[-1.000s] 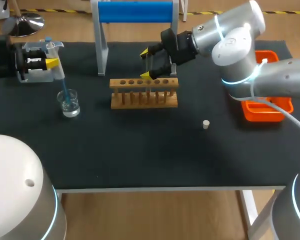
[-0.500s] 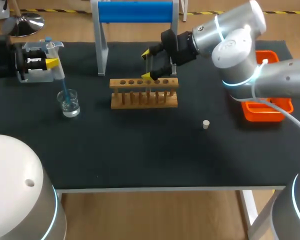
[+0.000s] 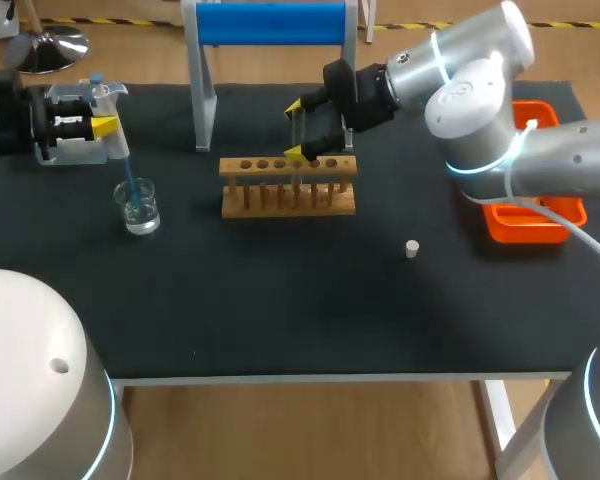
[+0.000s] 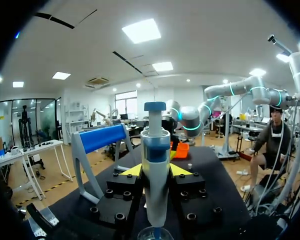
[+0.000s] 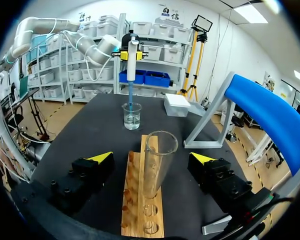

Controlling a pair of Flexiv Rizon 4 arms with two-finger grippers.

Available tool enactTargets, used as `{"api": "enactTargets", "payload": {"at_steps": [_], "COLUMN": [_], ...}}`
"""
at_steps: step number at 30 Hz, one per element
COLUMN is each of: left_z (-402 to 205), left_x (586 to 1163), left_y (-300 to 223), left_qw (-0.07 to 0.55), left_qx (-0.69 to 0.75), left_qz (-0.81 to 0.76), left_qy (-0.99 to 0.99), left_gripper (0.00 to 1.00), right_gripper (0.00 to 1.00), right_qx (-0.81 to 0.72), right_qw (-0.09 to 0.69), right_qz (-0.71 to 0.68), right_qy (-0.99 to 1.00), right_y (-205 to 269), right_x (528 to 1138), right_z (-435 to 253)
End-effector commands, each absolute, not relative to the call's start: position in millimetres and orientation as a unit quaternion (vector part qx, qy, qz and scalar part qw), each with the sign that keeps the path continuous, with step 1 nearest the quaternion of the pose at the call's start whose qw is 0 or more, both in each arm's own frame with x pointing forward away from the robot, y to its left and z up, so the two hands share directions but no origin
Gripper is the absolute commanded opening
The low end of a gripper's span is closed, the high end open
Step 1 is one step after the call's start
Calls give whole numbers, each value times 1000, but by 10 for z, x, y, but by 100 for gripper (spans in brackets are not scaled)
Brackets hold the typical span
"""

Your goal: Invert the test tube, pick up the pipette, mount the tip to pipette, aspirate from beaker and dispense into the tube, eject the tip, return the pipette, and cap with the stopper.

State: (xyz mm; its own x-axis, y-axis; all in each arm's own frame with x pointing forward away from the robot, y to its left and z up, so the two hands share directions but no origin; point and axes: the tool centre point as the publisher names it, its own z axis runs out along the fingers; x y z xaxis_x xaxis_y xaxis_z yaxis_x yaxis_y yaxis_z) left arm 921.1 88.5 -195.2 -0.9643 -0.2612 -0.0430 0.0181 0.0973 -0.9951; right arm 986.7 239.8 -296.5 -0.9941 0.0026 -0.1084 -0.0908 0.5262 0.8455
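The left end effector holds the pipette. Its two yellow fingers press on the pipette from both sides, so it is closed tight on it. The pipette stands straight up and down. Its thin blue tip points down into the beaker. The beaker is a small clear glass with some water in it. It sits on the black table, right under the left end effector, near the table's left end.

The right end effector is over the wooden rack. The test tube stands upright in a hole of the rack, with its open end up. The tube is between the two yellow fingers, about in the middle. The fingers are spread wide and do not touch the tube, so this end effector is open and holds nothing.

In the head view the rack lies in the middle of the table. The right end effector is just above the back side of the rack, and its arm comes in from the right.

The little white stopper lies alone on the table. It is to the right of the rack and nearer the front edge, well apart from both end effectors. An orange tray sits at the right end of the table. A blue stand with grey legs is at the back of the table, behind the rack.
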Motion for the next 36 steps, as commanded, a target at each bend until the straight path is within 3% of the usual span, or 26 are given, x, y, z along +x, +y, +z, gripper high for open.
{"api": "enactTargets", "payload": {"at_steps": [1, 13, 36], "left_z": [-1945, -1912, -763], "left_x": [9210, 9207, 9240], "left_y": [887, 883, 624], "left_qw": [104, 104, 125], "left_qx": [-83, -83, -61], "left_qz": [-666, -665, -622], "left_qy": [734, 735, 770], "left_gripper": [0, 0, 0], "right_gripper": [100, 100, 100], "right_qx": [-25, -25, -25], "right_qw": [48, 48, 48], "right_qz": [485, 485, 485], "right_qy": [873, 873, 873], "right_y": [2388, 2388, 2388], "right_x": [9859, 9859, 9859], "right_z": [-2953, -2953, -2953]}}
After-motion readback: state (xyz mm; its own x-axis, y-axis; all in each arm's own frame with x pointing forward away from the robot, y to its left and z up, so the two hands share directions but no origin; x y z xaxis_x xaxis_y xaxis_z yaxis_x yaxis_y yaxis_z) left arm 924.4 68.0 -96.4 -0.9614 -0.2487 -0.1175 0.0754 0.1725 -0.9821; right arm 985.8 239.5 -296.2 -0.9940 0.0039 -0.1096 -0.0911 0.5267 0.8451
